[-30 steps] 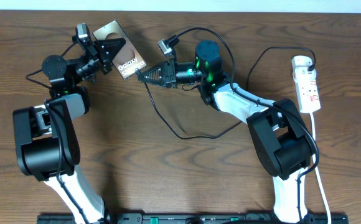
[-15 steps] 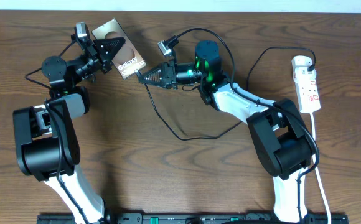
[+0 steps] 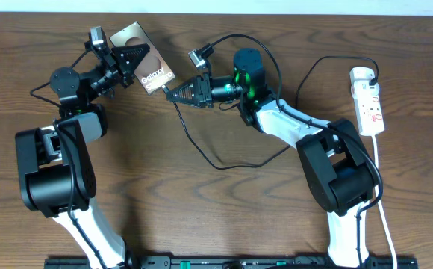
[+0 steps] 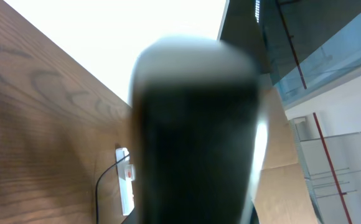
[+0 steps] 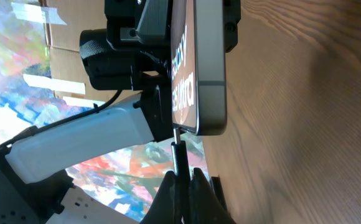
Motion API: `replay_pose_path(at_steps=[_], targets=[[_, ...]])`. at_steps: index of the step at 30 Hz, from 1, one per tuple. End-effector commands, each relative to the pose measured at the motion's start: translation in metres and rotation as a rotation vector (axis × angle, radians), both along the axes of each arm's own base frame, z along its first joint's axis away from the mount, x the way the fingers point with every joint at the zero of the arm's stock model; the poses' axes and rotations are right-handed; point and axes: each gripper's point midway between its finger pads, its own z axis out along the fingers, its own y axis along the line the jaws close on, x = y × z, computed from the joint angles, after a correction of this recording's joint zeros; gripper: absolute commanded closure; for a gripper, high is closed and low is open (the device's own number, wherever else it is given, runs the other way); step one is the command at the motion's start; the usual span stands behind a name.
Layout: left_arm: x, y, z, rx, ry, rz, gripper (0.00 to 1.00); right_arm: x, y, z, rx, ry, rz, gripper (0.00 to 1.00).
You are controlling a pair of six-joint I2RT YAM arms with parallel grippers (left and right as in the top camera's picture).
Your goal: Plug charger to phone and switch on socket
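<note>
Two grippers meet: left gripper (image 3: 132,60) clamps the tilted phone (image 3: 155,76); right gripper (image 3: 166,92) pinches the charger (image 3: 201,146), its plug tip (image 5: 176,146) at the phone's end. Socket (image 3: 367,101) lies far right.

phone (image 3: 143,66) at back left, charger (image 5: 177,155) tip against its right end, socket (image 3: 369,104) far right

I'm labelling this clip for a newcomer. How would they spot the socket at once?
Go to the table's right edge. The socket lies there, a narrow white strip with red switch marks. Unlike the thin black charger cable, its cord is thick and white.
</note>
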Motion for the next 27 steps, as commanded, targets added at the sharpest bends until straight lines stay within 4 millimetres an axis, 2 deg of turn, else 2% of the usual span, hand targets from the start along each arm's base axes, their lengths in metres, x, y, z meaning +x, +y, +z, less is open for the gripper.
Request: replay_pose_path(at_steps=[1,27], targets=[[0.001,0.0016,0.0134,-0.017,-0.02,0.021,0.93,0.0032,-0.0007,0.0025,0.004,-0.018,-0.004,0.99],[-0.0036,-0.0021,0.0116,0.022,-0.055,-0.007,0.93,0.0032,-0.0007,0.0026,0.004,-0.018,-0.004,0.99]])
